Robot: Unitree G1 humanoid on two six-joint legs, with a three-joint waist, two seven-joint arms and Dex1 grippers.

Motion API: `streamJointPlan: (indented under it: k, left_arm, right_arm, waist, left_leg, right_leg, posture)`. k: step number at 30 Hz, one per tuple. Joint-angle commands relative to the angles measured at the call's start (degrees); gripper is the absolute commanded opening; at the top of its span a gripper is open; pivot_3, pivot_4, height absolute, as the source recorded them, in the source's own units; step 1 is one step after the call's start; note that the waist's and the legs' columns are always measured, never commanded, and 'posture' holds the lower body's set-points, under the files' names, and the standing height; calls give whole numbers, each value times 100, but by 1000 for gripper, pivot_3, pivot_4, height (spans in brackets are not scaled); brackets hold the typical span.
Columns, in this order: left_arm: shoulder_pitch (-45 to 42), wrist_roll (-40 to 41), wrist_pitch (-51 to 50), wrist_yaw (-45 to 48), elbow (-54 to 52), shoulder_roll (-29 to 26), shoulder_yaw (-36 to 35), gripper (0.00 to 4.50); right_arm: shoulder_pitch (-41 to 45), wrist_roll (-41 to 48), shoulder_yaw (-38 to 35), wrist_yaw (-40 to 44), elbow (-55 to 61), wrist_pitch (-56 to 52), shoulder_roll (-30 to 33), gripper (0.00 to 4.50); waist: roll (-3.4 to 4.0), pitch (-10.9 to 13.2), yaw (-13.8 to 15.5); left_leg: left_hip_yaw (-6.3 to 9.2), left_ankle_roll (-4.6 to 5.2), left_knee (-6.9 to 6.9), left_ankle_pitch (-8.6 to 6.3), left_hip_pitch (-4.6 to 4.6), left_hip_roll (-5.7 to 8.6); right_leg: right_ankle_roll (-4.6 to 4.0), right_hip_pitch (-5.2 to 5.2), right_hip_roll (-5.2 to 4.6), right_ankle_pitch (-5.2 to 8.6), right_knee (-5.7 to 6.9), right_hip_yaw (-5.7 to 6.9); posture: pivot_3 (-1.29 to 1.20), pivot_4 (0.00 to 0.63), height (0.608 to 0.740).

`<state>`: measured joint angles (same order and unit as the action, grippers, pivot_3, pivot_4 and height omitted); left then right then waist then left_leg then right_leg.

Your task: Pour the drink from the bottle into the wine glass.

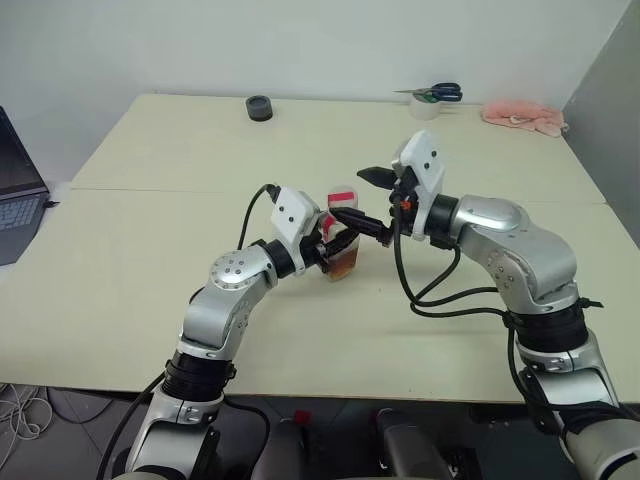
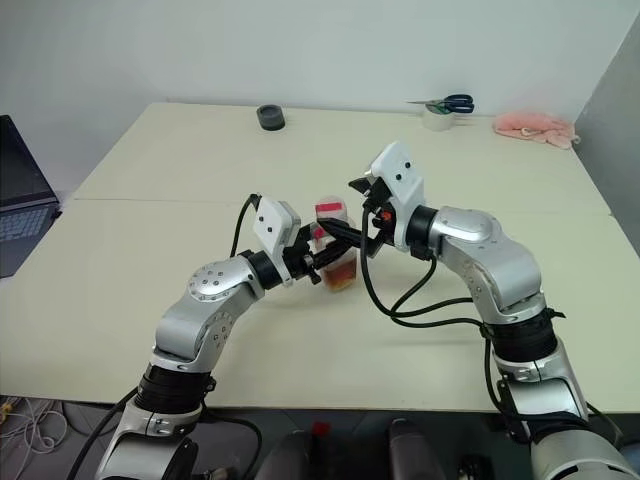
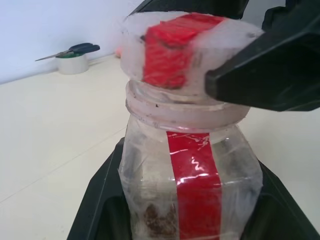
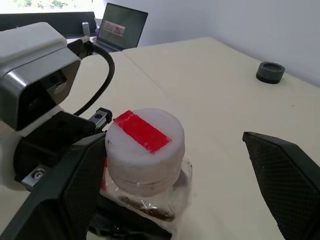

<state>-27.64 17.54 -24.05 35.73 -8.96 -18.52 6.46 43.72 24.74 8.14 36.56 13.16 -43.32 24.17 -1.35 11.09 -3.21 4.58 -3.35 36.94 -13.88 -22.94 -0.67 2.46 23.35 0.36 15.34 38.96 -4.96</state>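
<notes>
Two arms meet over the middle of a matte cream table [image 1: 150,290]. Far left, a laptop [image 1: 18,190] overhangs the table edge, grey keyboard showing. Left gripper [image 1: 335,253]: black fingers clamped on the lower body of the bottle [image 1: 341,240], which stands upright at table centre. Bottle is clear, squarish, crinkled plastic with a glossy red vertical stripe; thick white round cap [image 4: 145,145] with a red band across its flat top. The drink [image 1: 342,265] sits low in the bottle, reddish-brown, translucent. Beyond, near the far edge, a small dark round puck-like object [image 1: 259,107]. Right gripper [image 1: 366,199]: fingers spread wide apart, holding nothing, one textured black finger [image 4: 62,192] just beside the cap, the other [image 4: 287,185] well clear on the far side; whether the near finger touches the cap I cannot tell. Far right corner: roll of whitish tape [image 1: 426,106] with blue-handled scissors [image 1: 437,93] lying on it, then a soft, crumpled pink cloth [image 1: 524,116].
</notes>
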Motion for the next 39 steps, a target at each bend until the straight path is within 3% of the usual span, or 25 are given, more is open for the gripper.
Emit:
streamJointPlan:
  k: [1,8,23,26,32,39]
  left_arm:
    - [-28,59,147,57,-212,-36,-125,1821]
    - [-33,60,155,42,-209,-27,-122,1820]
    - [-27,57,149,31,-213,-13,-110,1820]
    - [-19,59,147,22,-219,-7,-107,1820]
    - [-15,61,154,24,-204,-6,-110,1820]
    - [-37,51,164,46,-173,-28,-104,1818]
  right_arm:
    - [-51,116,-268,127,182,-62,194,4500]
    - [-135,474,-316,378,513,-134,250,4500]
    - [-102,458,-210,-388,498,-438,-577,4500]
    - [-80,526,-278,-425,483,-515,-674,3882]
    - [-42,443,-271,-508,460,-568,-693,1817]
    - [105,985,-711,-227,596,-687,-589,1816]
  waist:
    - [0,0,0]
    - [0,0,-3]
    - [0,0,1]
    - [0,0,0]
    - [0,0,0]
    - [0,0,2]
  left_leg:
    - [0,0,0,0,0,0]
    - [-1,0,0,0,0,0]
    - [1,0,0,0,0,-1]
    - [0,0,1,0,0,-1]
    - [-1,0,1,0,0,0]
    - [0,0,0,0,0,-1]
  right_leg:
    - [0,0,0,0,0,0]
    - [0,0,0,0,-1,-1]
    - [0,0,1,0,0,-1]
    - [0,0,1,0,0,-1]
    - [0,0,1,0,0,-2]
    - [0,0,1,0,0,0]
  posture:
    - [0,150,740]
    - [0,150,740]
    - [0,150,740]
    - [0,150,740]
    - [0,150,740]
    - [0,150,740]
